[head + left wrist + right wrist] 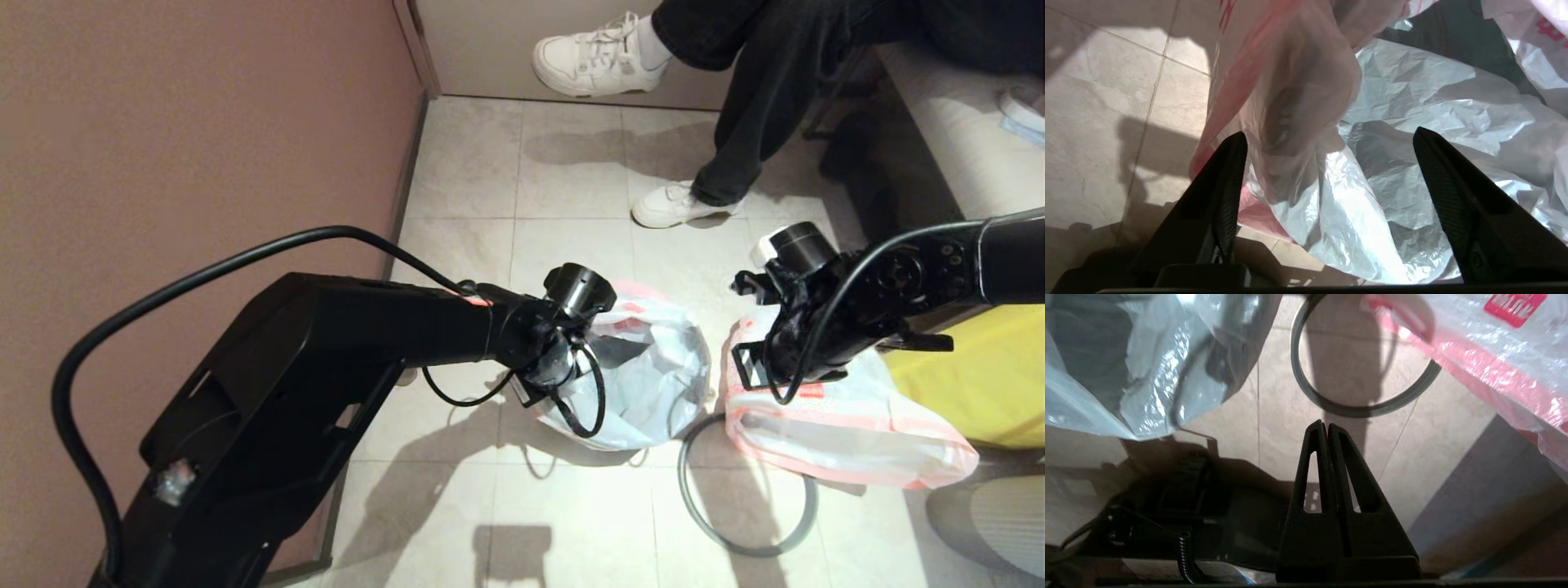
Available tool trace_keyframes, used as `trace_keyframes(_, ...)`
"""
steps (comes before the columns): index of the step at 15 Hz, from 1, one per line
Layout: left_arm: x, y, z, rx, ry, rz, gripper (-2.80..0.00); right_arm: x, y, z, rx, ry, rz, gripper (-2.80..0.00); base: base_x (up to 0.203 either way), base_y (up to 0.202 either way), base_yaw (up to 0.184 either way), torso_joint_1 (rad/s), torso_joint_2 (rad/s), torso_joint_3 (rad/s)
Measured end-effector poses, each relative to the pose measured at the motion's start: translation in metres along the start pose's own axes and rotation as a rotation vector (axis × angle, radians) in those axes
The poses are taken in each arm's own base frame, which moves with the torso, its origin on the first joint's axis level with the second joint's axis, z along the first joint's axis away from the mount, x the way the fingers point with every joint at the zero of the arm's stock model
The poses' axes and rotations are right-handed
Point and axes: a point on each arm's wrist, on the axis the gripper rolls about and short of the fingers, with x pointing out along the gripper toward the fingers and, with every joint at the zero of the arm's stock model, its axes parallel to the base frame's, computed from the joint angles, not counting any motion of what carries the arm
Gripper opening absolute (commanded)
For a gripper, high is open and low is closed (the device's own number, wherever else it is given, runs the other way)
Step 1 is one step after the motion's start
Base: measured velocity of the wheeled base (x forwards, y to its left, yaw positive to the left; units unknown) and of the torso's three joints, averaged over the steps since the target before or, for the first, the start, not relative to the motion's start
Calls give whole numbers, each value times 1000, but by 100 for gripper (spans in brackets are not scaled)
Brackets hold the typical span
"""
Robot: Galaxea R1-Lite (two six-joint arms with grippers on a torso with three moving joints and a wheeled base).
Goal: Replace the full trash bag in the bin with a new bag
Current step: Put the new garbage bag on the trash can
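Bin on beige floor tiles, lined with crinkled translucent new bag, pink-hemmed. Left gripper at its rim, jaws wide, empty. Right gripper closed, empty, above loose grey ring. Full trash bag beside; red print unreadable.

The floor is made of pale beige tiles with thin grey joints. On the left stands a dusty pink wall. At the far side a person sits with the legs crossed, in black trousers and white sneakers: one shoe is lifted in the air, the other shoe rests flat on the tiles. At the right edge there is a yellow object, only partly visible, and behind it a light-coloured seat.
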Motion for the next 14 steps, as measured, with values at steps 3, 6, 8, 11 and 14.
trace_keyframes(3, -14, -6, 3, 37, 3, -42, 0, 19, 4, -9, 48, 49, 31, -280, 0, 0, 0, 0, 0, 0)
trace_keyframes(6, -27, -7, 16, 107, -29, -76, 0, 29, 12, -20, 129, -9, 124, -280, 0, 0, 0, 0, 0, 0)
trace_keyframes(8, -36, -9, 24, 220, -55, -102, 0, 22, 19, -24, 166, -26, 148, -280, 0, 0, 0, 0, 0, 0)
trace_keyframes(11, -43, -7, 40, 433, -67, -165, 0, 9, 24, -24, 180, 2, 150, -280, 0, 0, 0, 0, 0, 0)
trace_keyframes(14, -45, -11, 47, 510, -123, -214, 0, 6, 29, -23, 249, 2, 162, 0, 0, 0, 0, 0, 0, 0)
